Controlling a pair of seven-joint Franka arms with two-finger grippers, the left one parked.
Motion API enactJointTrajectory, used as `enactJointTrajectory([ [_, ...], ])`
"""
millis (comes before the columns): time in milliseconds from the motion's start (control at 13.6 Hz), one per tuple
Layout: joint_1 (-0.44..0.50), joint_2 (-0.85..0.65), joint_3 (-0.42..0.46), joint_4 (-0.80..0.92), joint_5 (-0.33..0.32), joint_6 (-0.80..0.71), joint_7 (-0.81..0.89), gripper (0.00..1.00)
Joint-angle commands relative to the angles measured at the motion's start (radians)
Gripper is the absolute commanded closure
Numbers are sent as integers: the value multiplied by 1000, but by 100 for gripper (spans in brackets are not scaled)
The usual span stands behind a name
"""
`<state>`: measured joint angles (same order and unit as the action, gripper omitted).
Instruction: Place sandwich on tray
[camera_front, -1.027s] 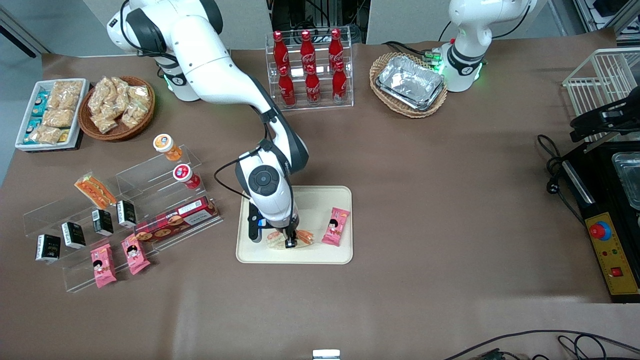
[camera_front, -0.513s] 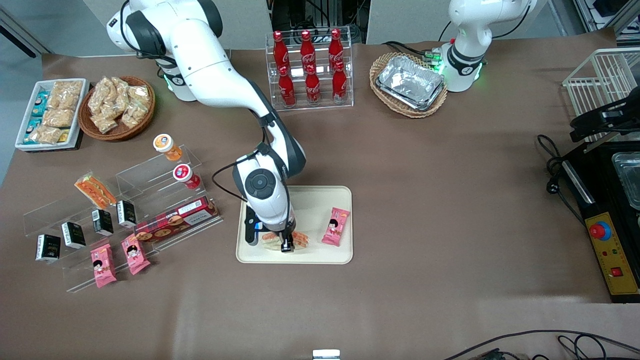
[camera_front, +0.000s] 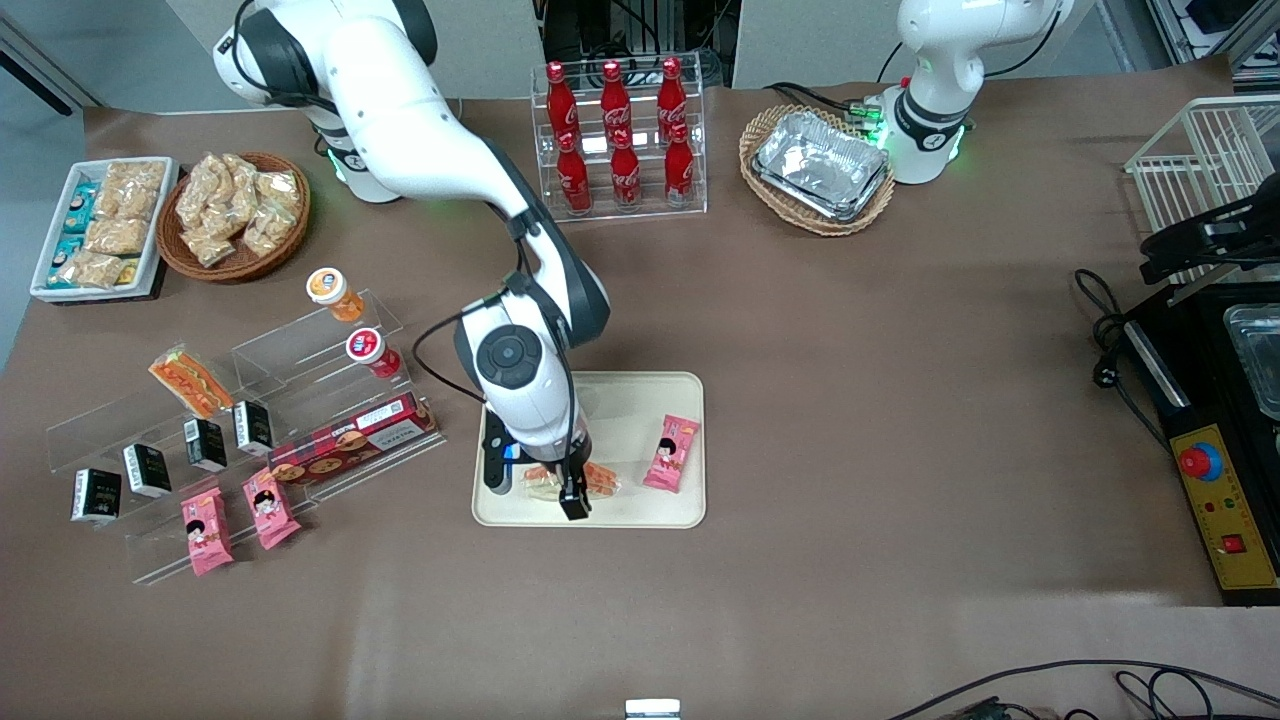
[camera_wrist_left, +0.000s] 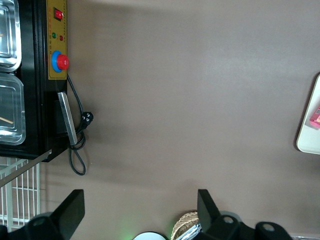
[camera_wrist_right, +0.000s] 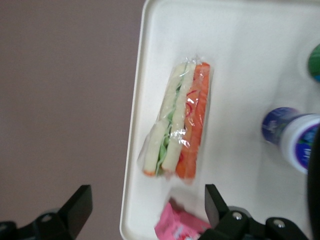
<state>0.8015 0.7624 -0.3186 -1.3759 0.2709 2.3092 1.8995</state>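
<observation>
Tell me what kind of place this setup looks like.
Likely a mock snack shop in a robot lab: a cola bottle rack, acrylic shelves of snacks, and a tray holding a wrapped sandwich. The open pincer hangs just above it.

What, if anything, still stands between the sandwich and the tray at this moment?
Nothing visible does. The sandwich already lies on the tray, near the rim closest to the front camera, beside a pink snack packet. The gripper is above it with its jaws open, holding nothing.
</observation>
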Motion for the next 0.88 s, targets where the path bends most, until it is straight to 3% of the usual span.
enactJointTrajectory([
  [0,-45,-135,3,-14,8,-186,-173,0],
  [147,-59,-185,0,-20,-4,-265,-271,0],
  [367,-152,-268,1,-23,2,-419,-518,0],
  [807,-243,-380,-2,-25,-9,-551,-904,0],
])
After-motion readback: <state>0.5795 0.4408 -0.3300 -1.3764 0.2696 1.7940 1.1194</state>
